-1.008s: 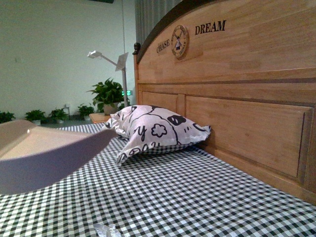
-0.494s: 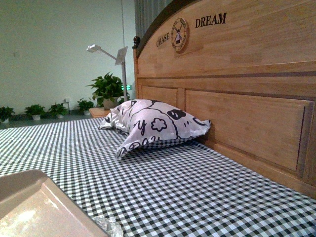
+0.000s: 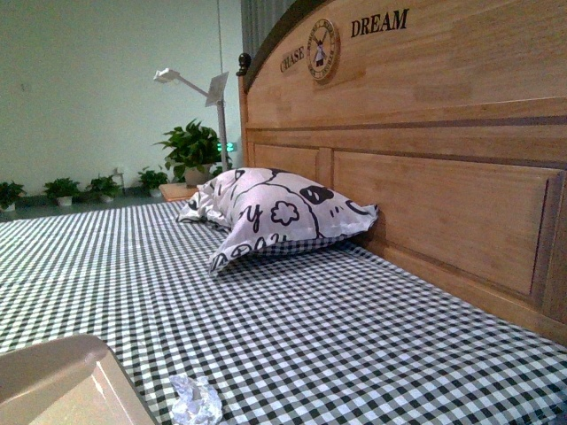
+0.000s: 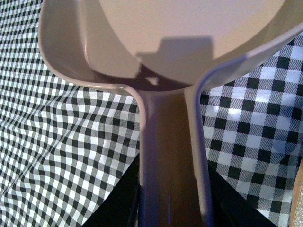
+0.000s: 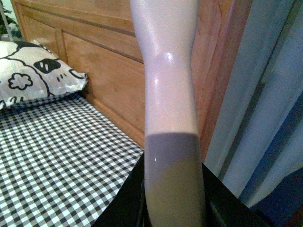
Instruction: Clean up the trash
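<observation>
The trash point(image 3: 196, 400), a small crumpled wad of silvery-white paper, lies on the checked bedsheet at the front view's lower edge. Just left of it a corner of the pale pink dustpan point(image 3: 62, 385) shows, a short gap away. In the left wrist view my left gripper point(image 4: 173, 208) is shut on the dustpan's handle, and the pan point(image 4: 156, 42) spreads out over the sheet beyond it. My right gripper point(image 5: 173, 208) is shut on the pale pink brush handle point(image 5: 168, 90), which stands up in front of the headboard. The brush's bristles are out of view.
A black-and-white patterned pillow point(image 3: 275, 217) leans against the wooden headboard point(image 3: 425, 177) on the right. The checked bedsheet point(image 3: 337, 336) covers the bed. A lamp point(image 3: 208, 88) and potted plants point(image 3: 190, 155) stand beyond the bed's far end. A blue-grey curtain point(image 5: 265, 104) hangs beside the headboard.
The dustpan has come down from high on the left to the lower left corner. The trash, cut off by the bottom edge before, now shows whole beside it.
</observation>
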Motion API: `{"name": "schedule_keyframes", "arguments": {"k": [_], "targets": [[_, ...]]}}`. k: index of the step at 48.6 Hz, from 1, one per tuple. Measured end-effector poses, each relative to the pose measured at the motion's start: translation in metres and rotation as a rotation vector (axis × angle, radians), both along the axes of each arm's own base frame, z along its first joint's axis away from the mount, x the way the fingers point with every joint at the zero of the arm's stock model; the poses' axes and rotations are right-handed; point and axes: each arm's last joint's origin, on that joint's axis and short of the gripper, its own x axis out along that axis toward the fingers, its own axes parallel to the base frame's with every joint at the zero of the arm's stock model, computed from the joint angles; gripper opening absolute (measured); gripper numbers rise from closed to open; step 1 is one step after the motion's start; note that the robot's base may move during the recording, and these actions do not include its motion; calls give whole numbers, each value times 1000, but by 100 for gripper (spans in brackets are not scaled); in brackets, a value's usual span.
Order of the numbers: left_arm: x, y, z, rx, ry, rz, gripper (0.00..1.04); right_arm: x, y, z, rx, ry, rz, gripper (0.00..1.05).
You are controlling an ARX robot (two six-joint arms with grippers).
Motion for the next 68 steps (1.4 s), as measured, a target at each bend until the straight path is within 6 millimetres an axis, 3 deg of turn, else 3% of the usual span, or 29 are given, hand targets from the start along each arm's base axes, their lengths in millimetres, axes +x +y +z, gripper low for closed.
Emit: {"name": "schedule_keyframes", "arguments": {"k": [14, 68], "targets": [[2, -3, -13, 0, 30, -23, 28, 0, 0, 0, 0, 0, 0, 20], [5, -5, -30, -89, 148, -19, 28, 0, 0, 0, 0, 0, 0, 20]]}}
